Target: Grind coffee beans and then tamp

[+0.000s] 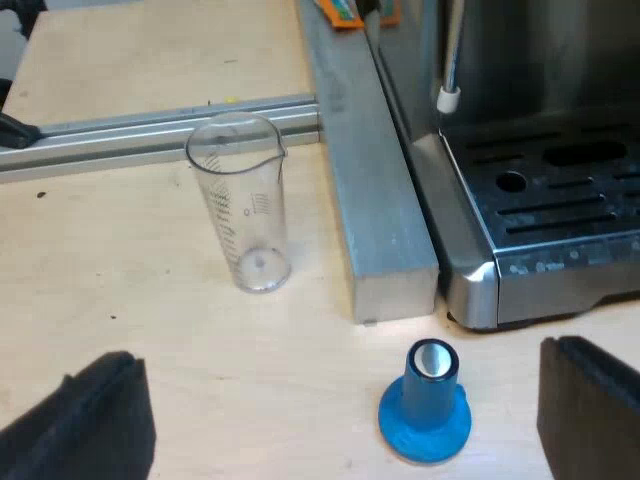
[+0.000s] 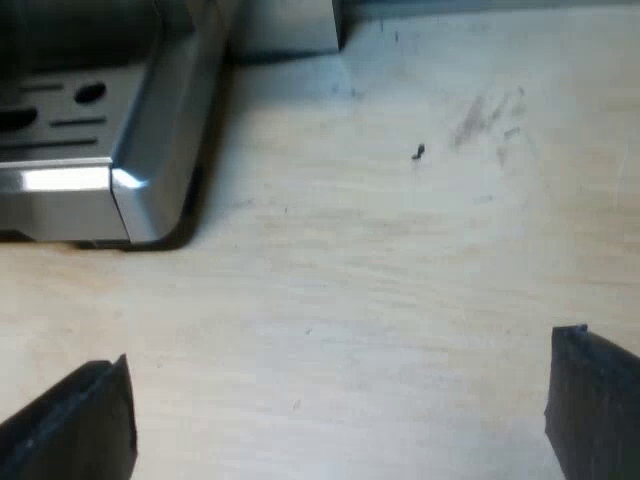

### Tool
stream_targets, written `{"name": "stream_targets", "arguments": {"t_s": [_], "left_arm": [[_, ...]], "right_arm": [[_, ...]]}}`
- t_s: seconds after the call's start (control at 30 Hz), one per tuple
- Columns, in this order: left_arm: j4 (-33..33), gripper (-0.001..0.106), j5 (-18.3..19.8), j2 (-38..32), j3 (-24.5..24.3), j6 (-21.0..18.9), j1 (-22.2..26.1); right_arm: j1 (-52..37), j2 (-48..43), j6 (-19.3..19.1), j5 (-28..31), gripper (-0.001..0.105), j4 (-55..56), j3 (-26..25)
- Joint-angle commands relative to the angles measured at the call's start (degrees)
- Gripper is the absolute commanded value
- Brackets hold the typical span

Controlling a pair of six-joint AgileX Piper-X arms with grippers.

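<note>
Left wrist view: my left pincer hangs over the table with its fingers wide apart, gripping nothing. Between them the blue tamper stands upright on the table, touched by neither, just off the machine's front corner. Farther off, the glass stands upright beside a metal bar that runs along the machine's side.

Right wrist view: my right pincer is spread wide too, holding nothing, above the table, with a front corner of the machine near.

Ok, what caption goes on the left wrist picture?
Open left gripper over a standing blue tamper, with an upright glass and the machine nearby.
</note>
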Motion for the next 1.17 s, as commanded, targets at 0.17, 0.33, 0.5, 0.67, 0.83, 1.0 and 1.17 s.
{"name": "stream_targets", "arguments": {"t_s": [0.17, 0.33, 0.5, 0.67, 0.83, 1.0, 1.17], "left_arm": [[-2.0, 0.079, 0.3, -7.94, 0.13, -0.74, -0.01], [-2.0, 0.079, 0.3, -7.94, 0.13, -0.74, -0.01], [-2.69, 0.079, 0.3, -7.94, 0.56, -0.5, -0.01], [-4.83, 0.079, 0.3, -7.94, 1.66, 0.47, -0.01], [-4.83, 0.079, 0.3, -7.94, 1.66, 0.47, -0.01], [-4.83, 0.079, 0.3, -7.94, 1.66, 0.47, -0.01], [-4.83, 0.079, 0.3, -7.94, 1.66, 0.47, -0.01]], "right_arm": [[-0.04, -2.58, -0.05, -0.72, 0.084, -0.86, -0.05], [-0.04, -2.58, -0.02, -0.72, 0.084, -0.92, -0.05], [-0.04, -2.58, -0.02, -0.72, 0.084, -0.92, -0.05], [-0.04, -2.58, -0.02, -0.62, 0.084, -0.92, -0.05], [-0.04, -2.58, -0.02, -0.62, 0.084, -0.92, -0.05], [-0.04, -2.58, -0.02, -0.62, 0.084, -0.92, -0.05], [-0.04, -2.58, -0.02, -0.62, 0.084, -0.92, -0.05]]}}
